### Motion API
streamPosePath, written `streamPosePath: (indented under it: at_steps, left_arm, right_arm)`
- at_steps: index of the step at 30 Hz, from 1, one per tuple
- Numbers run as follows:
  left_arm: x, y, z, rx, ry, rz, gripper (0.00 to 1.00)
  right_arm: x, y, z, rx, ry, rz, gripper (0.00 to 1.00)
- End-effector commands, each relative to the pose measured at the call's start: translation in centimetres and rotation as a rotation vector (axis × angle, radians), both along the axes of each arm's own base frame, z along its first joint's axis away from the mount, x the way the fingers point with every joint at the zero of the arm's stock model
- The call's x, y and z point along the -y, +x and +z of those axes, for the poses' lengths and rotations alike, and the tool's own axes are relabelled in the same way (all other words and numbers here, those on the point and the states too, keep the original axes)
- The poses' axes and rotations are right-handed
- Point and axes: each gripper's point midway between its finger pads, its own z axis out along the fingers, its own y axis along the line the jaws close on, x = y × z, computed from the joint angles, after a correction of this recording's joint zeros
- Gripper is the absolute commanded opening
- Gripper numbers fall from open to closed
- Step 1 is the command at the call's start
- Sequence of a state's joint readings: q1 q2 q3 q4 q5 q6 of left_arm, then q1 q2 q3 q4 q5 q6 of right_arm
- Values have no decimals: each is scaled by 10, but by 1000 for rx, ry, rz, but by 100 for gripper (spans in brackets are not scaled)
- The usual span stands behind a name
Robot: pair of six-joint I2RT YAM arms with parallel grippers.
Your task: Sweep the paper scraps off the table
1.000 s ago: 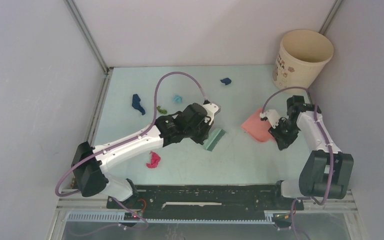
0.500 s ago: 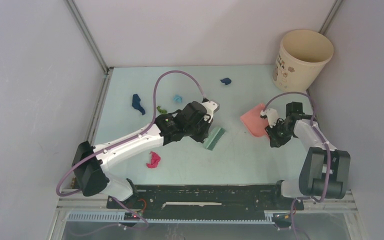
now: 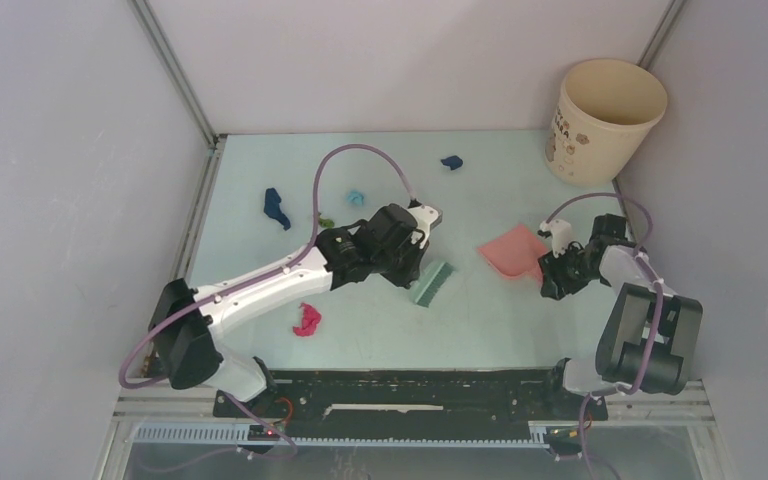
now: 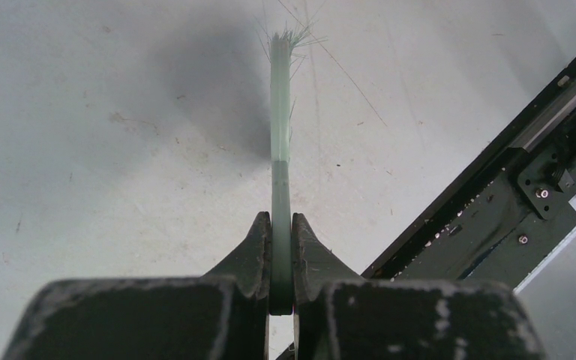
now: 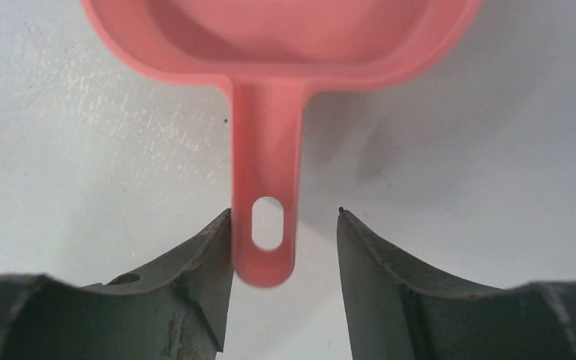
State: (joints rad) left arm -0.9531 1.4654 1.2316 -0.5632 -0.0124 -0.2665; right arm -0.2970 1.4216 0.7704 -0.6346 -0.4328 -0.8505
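Note:
Paper scraps lie on the mint-green table (image 3: 480, 320): a magenta one (image 3: 307, 320), a dark blue one (image 3: 276, 208), a teal one (image 3: 356, 197), a green one (image 3: 325, 221) and a second dark blue one (image 3: 451, 162). My left gripper (image 4: 281, 225) is shut on the thin handle of the green brush (image 4: 280, 112), whose bristles (image 3: 430, 282) hover above mid-table. The pink dustpan (image 3: 512, 250) lies flat right of the brush. Its handle (image 5: 266, 150) sits between the jaws of my open right gripper (image 5: 285, 217), against the left finger with a gap to the right one.
A cream bucket (image 3: 603, 118) stands in the far right corner. Grey walls close in the table on three sides. A black rail (image 3: 410, 390) runs along the near edge, seen also in the left wrist view (image 4: 510, 195).
My right gripper has opened and let go of the dustpan handle, and its wrist has swung round toward the right. The left arm with the brush has barely shifted.

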Motion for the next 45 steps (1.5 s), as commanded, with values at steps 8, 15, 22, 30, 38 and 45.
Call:
streamPosePath:
  at_steps: [8, 15, 22, 30, 38, 45]
  left_arm:
    - [13, 0, 0, -22, -48, -15, 6]
    - [10, 12, 9, 7, -55, 23, 5]
    - [17, 67, 55, 47, -219, 164, 5]
    - [36, 179, 86, -40, -611, 495, 0]
    - [39, 267, 75, -83, -928, 781, 0]
    - [45, 328, 16, -192, -1089, 935, 0]
  right_arm:
    - [-1, 9, -4, 90, 73, 18, 55]
    - [0, 9, 2, 110, 61, 25, 26]
    - [9, 4, 37, 195, -5, -19, 11]
    - [5, -7, 52, 191, 20, -109, 0]
    - [0, -11, 52, 171, 47, -122, 0]
    - [-9, -6, 47, 149, 72, -123, 0]
